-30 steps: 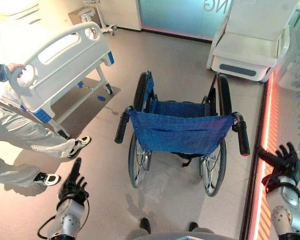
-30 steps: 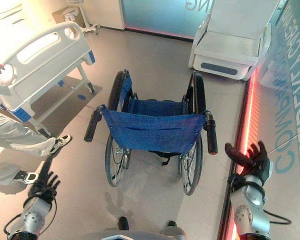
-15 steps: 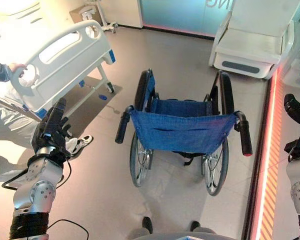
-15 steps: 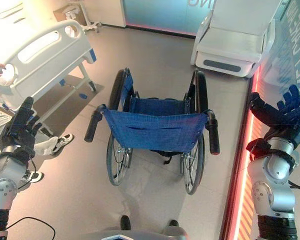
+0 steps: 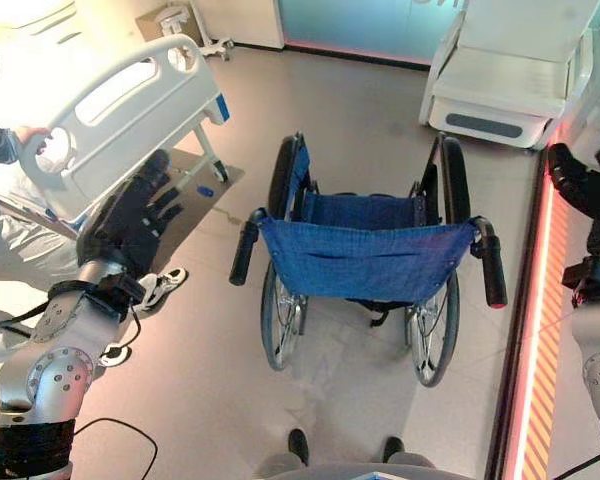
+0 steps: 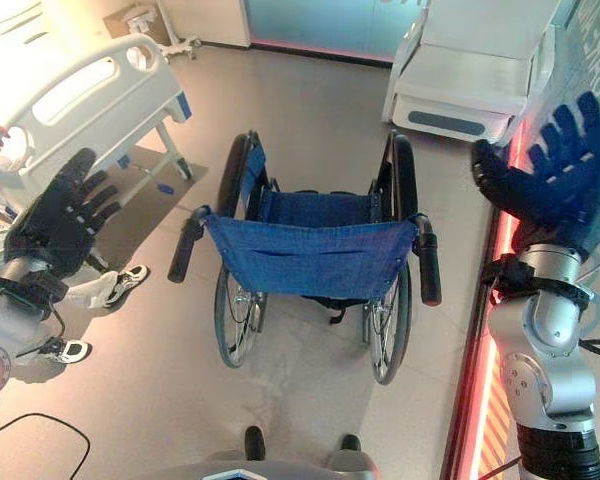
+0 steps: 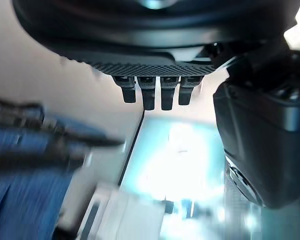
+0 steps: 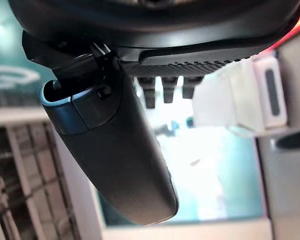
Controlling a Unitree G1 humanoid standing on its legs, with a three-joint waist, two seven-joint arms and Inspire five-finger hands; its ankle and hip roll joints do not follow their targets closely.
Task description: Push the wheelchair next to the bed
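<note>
— Hands? Left hand and right hand, both dark, are raised with fingers spread, holding nothing, either side of the wheelchair.

— Wheelchair? Blue fabric sling, black rubber grips, spoked wheels; on smooth floor, apart from the white moulded bed.

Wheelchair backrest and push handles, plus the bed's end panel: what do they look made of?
The wheelchair's backrest looks like blue woven fabric: matte, slightly sagging, with stitched seams. The push handles seem to be black rubber or foam grips over a tube, dull in finish. The bed's end panel looks like moulded white plastic, smooth and glossy, with rounded cut-outs.
</note>
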